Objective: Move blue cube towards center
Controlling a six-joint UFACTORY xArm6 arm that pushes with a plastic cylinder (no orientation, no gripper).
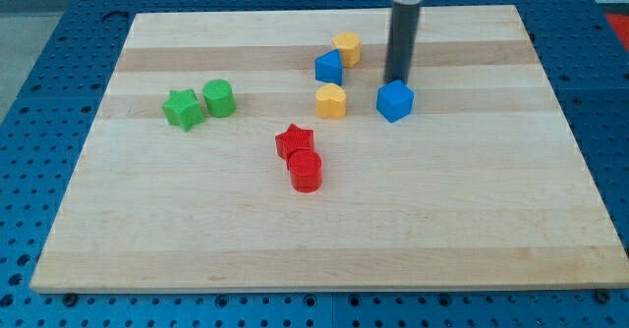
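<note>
The blue cube [394,100] sits on the wooden board [324,230], right of the middle and toward the view's top. My tip [396,80] stands just behind the cube, at its top edge, touching or nearly touching it. A second blue block [328,68], with an angled shape, lies to the cube's upper left.
A yellow block [346,48] sits above the second blue block and another yellow block [331,101] below it. A red star [294,141] and red cylinder [306,171] touch near the middle. A green star [183,109] and green cylinder [218,98] sit at the left.
</note>
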